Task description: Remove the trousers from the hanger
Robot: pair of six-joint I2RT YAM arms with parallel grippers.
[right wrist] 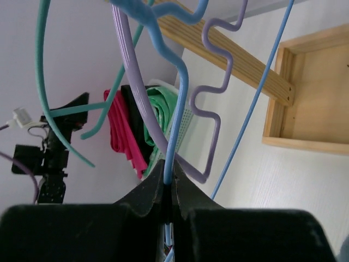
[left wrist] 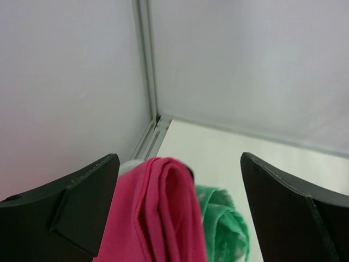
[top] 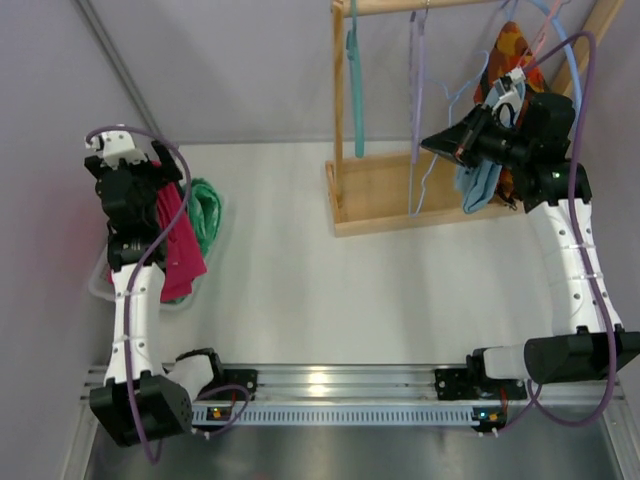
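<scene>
Pale grey walls close in a white desk (top: pixel 300 280). At its far right stands a wooden rack (top: pixel 400 205). On the right end of the rack's rail hang the orange patterned trousers (top: pixel 510 45), and the light blue trousers (top: pixel 480 185) hang just below them. At the left edge of the desk sits a pale basket (top: pixel 105 290). The mint-green trousers (top: pixel 205 215) lie in it, and the right wrist view shows the black trousers (right wrist: pixel 133 117) beside them. The magenta trousers (top: pixel 180 240) drape down over the basket, clear of the raised left arm. They lie beyond the left fingers (left wrist: pixel 283 207), which are spread wide and not pinching the cloth. A teal hanger (top: pixel 357 90) and a lilac hanger (top: pixel 416 90) hang bare on the rail. The right fingers (right wrist: pixel 155 191) are closed tight on the wire of a blue hanger (right wrist: pixel 180 93).
</scene>
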